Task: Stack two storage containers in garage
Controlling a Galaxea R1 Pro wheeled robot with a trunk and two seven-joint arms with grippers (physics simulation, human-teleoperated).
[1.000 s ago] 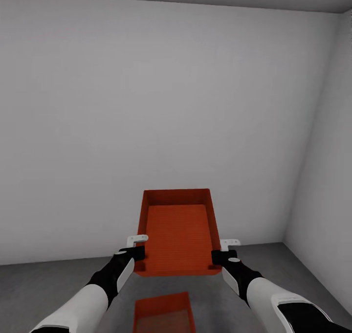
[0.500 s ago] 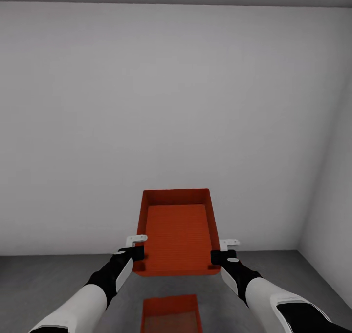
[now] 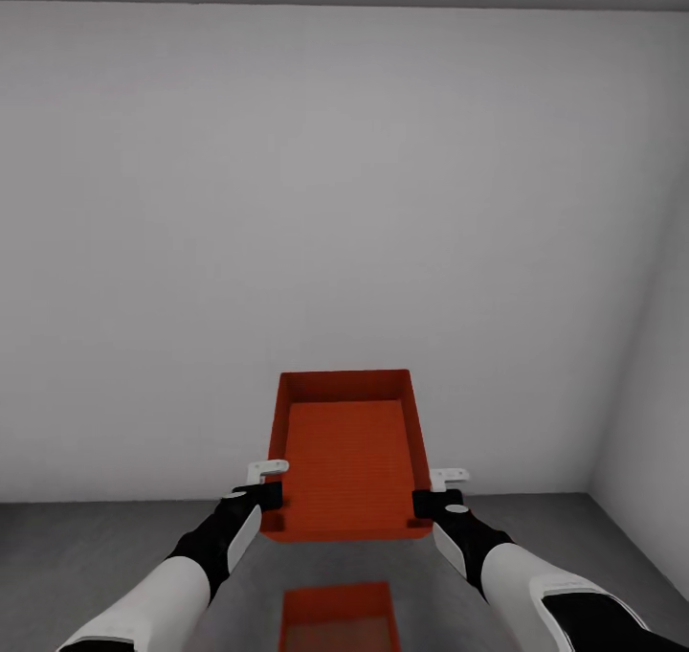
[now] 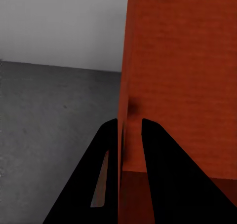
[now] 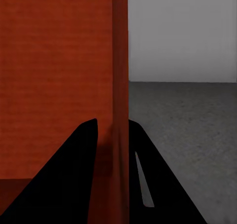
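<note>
both hands [image 3: 271,484] [image 3: 438,491] clamped on raised container [image 3: 346,456]; second container [image 3: 341,616] below, cut off

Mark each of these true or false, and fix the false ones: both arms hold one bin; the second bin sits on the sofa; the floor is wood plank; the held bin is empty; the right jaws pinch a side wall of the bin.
1. Both arms hold one bin. True: the left gripper and right gripper each clamp a side wall of the held bin.
2. The second bin sits on the sofa. False: the second bin rests on the floor, below the held one.
3. The floor is wood plank. False: it is dark grey concrete.
4. The held bin is empty. True.
5. The right jaws pinch a side wall. True: the wall runs between them in the right wrist view.
</note>
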